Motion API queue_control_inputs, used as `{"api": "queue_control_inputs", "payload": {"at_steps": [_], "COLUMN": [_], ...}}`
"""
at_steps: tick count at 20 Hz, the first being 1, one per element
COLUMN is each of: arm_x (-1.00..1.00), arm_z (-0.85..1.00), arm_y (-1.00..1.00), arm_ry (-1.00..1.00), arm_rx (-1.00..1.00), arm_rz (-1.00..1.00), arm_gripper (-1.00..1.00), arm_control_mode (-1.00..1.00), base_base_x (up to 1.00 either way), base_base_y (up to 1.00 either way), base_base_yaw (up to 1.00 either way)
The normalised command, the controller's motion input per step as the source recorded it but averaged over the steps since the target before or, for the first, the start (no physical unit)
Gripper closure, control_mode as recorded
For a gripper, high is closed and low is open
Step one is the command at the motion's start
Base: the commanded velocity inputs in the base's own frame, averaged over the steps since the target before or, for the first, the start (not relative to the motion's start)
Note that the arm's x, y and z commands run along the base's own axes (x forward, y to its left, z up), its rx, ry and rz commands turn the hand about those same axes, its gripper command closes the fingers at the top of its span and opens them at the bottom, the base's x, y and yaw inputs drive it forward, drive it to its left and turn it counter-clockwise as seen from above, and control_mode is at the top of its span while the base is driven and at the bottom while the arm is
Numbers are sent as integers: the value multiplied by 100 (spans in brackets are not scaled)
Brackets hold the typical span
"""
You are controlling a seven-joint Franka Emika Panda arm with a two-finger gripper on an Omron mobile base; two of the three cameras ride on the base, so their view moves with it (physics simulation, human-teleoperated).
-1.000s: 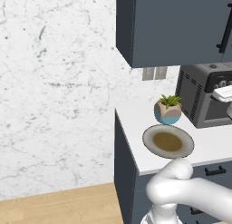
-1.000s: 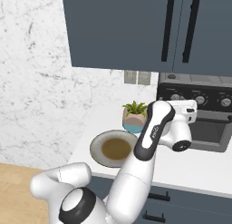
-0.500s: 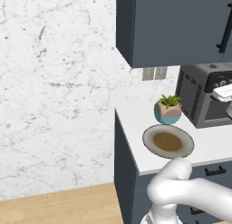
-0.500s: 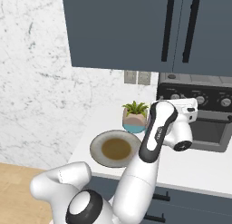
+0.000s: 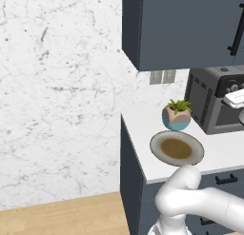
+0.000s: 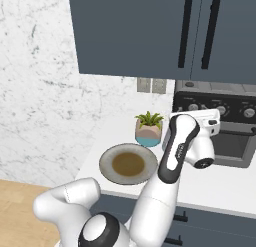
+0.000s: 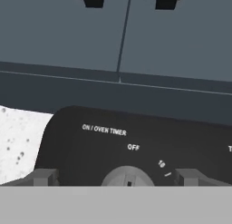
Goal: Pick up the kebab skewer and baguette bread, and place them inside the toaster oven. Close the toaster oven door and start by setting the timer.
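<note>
You had the gripper (image 7: 116,177) spread wide and empty, the timer knob (image 7: 127,177) of the toaster oven (image 6: 220,123) sitting centred between its fingertips.

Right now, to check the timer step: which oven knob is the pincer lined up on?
The leftmost knob, labelled ON / OVEN TIMER, between tips of the open pincer; other knobs sit further right.

On my counter (image 5: 143,148) the plate (image 5: 177,149) sits near the front edge, the potted plant (image 5: 176,115) just behind it, the toaster oven (image 5: 214,105) to their right, under the wall cabinets (image 6: 150,36).
</note>
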Motion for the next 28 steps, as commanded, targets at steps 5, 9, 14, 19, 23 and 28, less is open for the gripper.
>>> {"api": "queue_control_inputs", "payload": {"at_steps": [5,9,14,19,23,28], "arm_x": [0,3,9,15,13,23], "arm_z": [-7,-3,0,0,0,-7], "arm_y": [-1,0,-1,0,0,0], "arm_ry": [0,0,0,0,0,0], "arm_rx": [-1,0,-1,-1,-2,-2], "arm_rz": [0,0,-1,-2,-2,-1], "arm_gripper": [-100,-100,-100,-100,-100,100], "arm_control_mode": [-100,-100,-100,-100,-100,-100], "base_base_x": [0,0,0,0,0,0], "base_base_y": [0,0,0,0,0,0], "base_base_yaw": [0,0,0,0,0,0]}}
